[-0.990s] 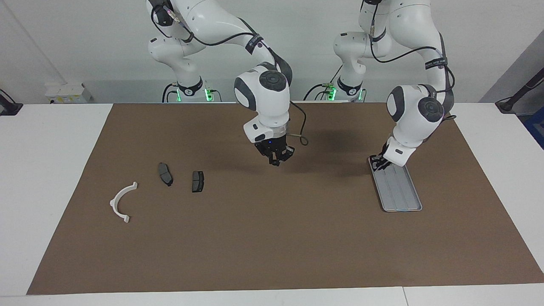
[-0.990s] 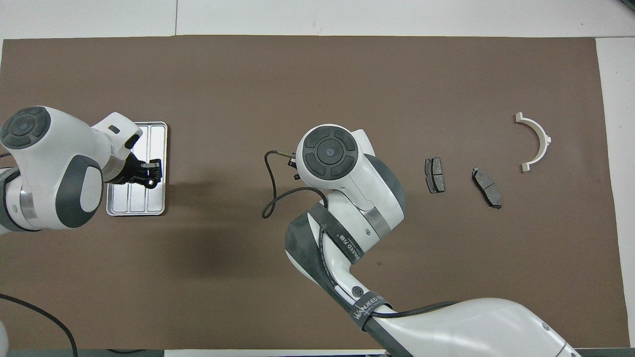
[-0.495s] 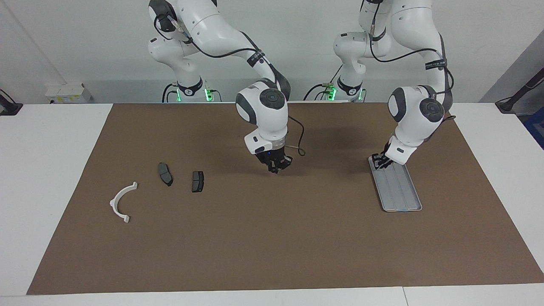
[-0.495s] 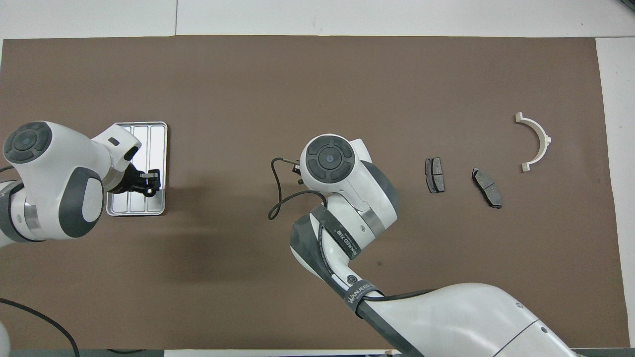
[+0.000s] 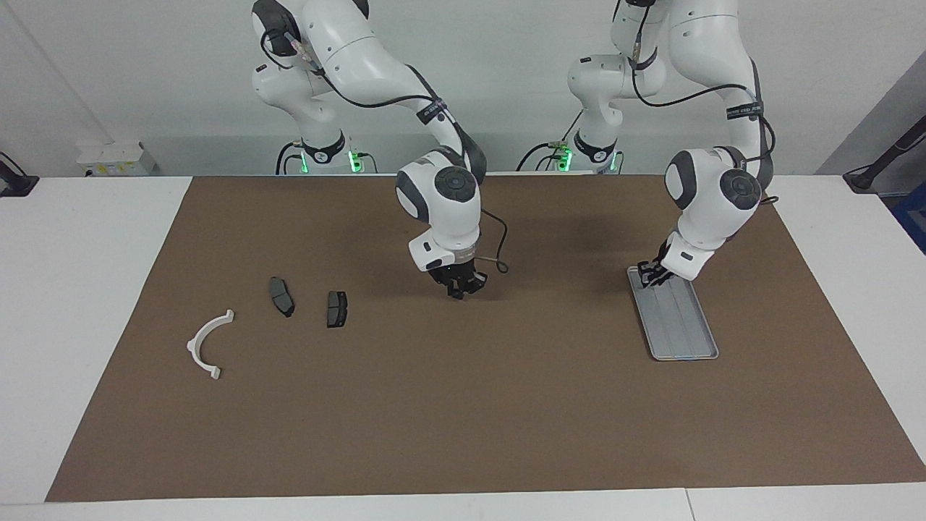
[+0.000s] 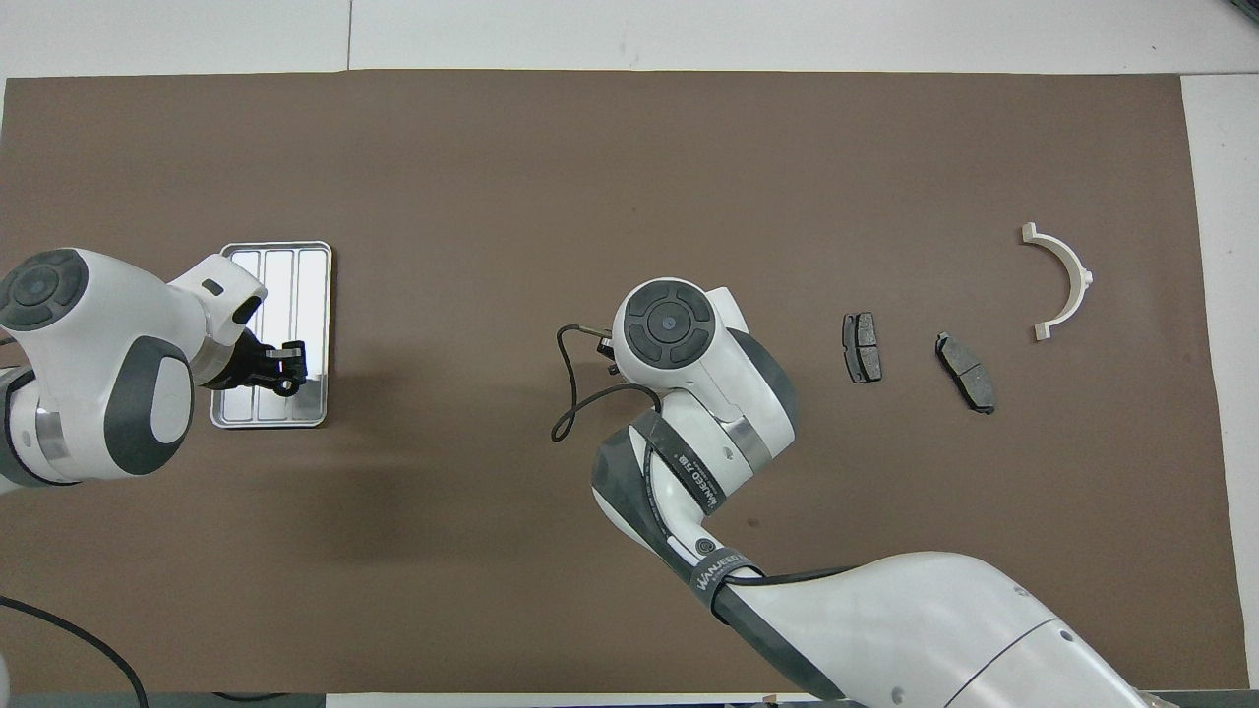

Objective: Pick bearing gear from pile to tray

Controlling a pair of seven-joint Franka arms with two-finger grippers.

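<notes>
The left hand (image 5: 649,277), at the right of the facing view, hovers over the silver tray's (image 5: 684,333) upper end; I cannot tell its fingers' state. The right hand (image 5: 457,288) hangs partly open, holding nothing, mid-frame above the brown mat (image 5: 463,405). Two brake pads (image 5: 336,309) and a white bracket (image 5: 208,344) lie lower left.

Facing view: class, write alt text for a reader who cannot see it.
The left gripper is low over the silver tray's end nearer the robots, while the right gripper hangs partly open over the bare brown mat mid-table. Toward the right arm's end lie two dark brake pads and a white curved bracket.
</notes>
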